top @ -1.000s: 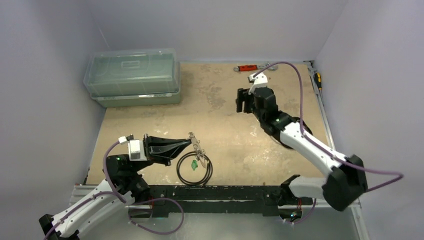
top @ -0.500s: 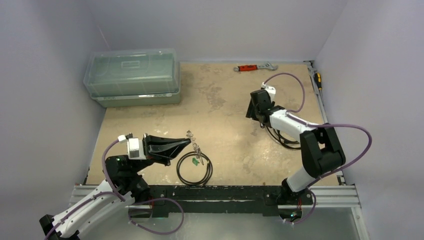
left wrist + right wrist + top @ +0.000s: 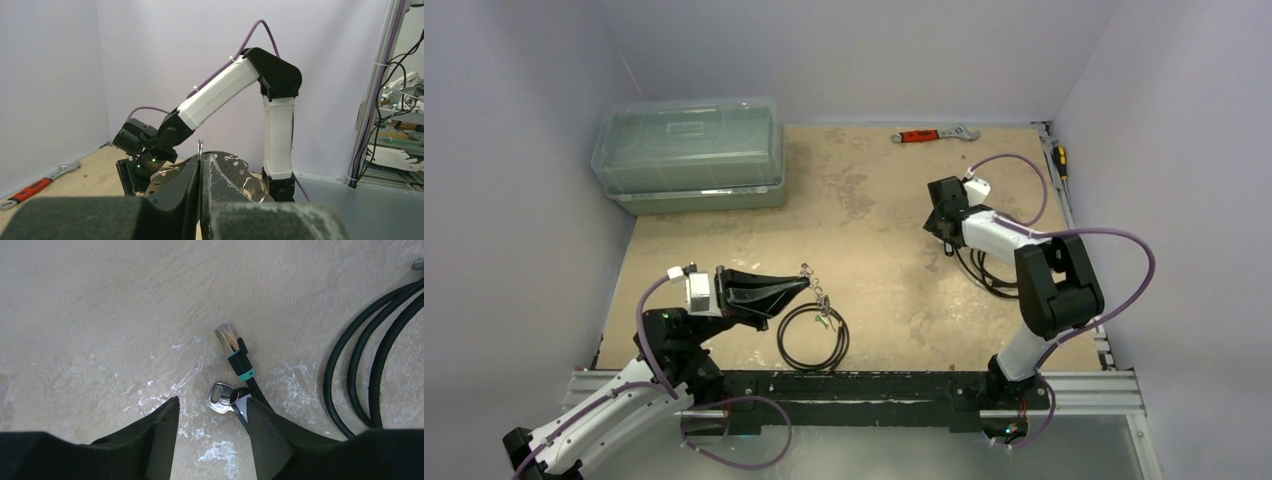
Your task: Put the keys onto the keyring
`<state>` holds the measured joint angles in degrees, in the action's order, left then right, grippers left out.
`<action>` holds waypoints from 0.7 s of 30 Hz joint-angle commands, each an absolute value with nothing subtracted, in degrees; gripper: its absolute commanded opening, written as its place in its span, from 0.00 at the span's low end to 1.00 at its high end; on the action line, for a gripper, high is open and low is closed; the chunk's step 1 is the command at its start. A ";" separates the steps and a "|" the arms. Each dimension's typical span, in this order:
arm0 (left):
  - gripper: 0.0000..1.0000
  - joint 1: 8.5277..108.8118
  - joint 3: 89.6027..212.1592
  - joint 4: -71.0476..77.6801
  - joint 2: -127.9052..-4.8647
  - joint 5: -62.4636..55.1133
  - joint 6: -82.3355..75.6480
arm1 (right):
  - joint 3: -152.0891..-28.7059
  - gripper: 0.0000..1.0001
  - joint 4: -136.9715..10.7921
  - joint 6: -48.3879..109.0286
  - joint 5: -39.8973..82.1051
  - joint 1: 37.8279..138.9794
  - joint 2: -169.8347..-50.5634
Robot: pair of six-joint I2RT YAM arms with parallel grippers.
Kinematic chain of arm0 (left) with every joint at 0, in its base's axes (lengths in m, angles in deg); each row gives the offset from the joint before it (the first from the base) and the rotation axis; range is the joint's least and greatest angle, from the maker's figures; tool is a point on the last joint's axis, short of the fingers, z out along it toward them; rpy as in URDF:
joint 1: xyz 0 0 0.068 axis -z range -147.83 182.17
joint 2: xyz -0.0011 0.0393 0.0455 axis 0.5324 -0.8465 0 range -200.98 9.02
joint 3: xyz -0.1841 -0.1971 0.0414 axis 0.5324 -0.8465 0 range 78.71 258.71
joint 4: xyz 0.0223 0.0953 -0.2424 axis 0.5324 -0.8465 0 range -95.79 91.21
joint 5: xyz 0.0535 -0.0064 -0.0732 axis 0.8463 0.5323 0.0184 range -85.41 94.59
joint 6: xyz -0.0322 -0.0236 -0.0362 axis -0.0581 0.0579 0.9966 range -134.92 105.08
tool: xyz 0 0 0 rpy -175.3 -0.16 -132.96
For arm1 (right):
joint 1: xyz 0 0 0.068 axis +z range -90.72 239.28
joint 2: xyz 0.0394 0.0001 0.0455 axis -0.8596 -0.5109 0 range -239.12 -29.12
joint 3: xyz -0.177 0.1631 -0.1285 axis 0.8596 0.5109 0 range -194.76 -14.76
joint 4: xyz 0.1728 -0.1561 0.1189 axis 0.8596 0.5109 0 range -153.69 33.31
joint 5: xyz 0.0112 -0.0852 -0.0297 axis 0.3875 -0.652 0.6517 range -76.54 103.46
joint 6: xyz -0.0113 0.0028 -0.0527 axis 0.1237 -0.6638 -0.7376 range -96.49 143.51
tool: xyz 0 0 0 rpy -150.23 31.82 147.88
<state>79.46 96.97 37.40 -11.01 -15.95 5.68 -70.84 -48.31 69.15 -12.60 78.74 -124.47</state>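
My left gripper (image 3: 802, 284) is shut on the thin silvery keyring, whose edge pokes up between the fingertips (image 3: 200, 146). A metal plate with small wire rings (image 3: 816, 294) hangs from it, down to a green piece (image 3: 826, 321) over the black cable coil (image 3: 812, 337). My right gripper (image 3: 942, 226) points down at the table on the right side. In the right wrist view it stands open (image 3: 211, 402) around a single silver key (image 3: 218, 392) lying flat. That key's dark end lies against the right finger.
A network cable plug with a teal boot (image 3: 235, 352) lies just beyond the key, and its black cable (image 3: 986, 270) loops on the right. A clear lidded box (image 3: 689, 150) stands at the back left. A red-handled wrench (image 3: 924, 134) and a screwdriver (image 3: 1059, 155) lie at the back.
My right arm has pulled back from the far middle and come down over the key beside the right-hand cable, its jaws narrowing. My left gripper holds almost still.
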 commanded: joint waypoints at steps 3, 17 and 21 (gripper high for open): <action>0.00 79.60 99.35 38.80 -10.86 -15.69 6.43 | -73.01 0.51 -50.21 71.76 -14.33 77.00 -128.52; 0.00 79.60 100.69 35.16 -10.10 -14.03 4.41 | -70.98 0.01 -57.04 54.43 2.69 79.10 -129.03; 0.00 79.59 102.49 31.03 -9.36 -13.44 1.87 | -70.97 0.00 -55.09 50.77 4.15 84.34 -127.89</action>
<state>79.46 98.04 32.39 -10.57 -15.05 4.85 -71.30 -55.67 56.78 -0.21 79.46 -129.98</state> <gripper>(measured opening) 0.009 0.005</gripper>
